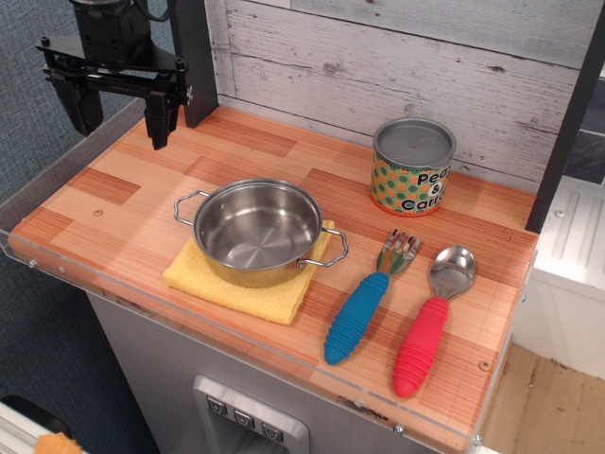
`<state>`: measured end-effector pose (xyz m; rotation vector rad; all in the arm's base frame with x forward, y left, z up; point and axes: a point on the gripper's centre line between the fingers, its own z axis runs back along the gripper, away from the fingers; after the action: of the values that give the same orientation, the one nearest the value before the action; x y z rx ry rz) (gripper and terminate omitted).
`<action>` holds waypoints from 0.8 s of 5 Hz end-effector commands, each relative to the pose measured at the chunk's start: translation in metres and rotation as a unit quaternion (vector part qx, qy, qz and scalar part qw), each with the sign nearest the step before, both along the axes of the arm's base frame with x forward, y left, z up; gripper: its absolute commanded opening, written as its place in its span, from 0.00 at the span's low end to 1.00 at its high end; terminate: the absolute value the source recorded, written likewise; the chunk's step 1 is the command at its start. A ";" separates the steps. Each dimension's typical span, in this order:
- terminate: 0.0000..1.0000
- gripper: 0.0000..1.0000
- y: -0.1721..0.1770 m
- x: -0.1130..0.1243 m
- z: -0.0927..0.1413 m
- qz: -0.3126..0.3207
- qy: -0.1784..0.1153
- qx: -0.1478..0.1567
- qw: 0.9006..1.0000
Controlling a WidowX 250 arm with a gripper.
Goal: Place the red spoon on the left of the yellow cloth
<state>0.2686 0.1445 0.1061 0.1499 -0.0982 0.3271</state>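
The red spoon (430, 326) lies on the wooden counter at the front right, silver bowl pointing away, ribbed handle toward the front edge. The yellow cloth (241, 285) lies at the front middle, mostly covered by a steel pot (258, 232) standing on it. My gripper (121, 112) hangs above the back left corner of the counter, far from the spoon, with its two black fingers spread apart and nothing between them.
A blue-handled fork (367, 305) lies just left of the spoon, parallel to it. A can labelled peas and carrots (410, 167) stands at the back right. A clear rim (57, 170) edges the counter's left and front. A plank wall stands behind.
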 end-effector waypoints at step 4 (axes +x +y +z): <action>0.00 1.00 -0.092 0.014 0.008 -0.102 -0.008 -0.029 0.994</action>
<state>0.2839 0.0477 0.1013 0.0745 -0.0788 0.1121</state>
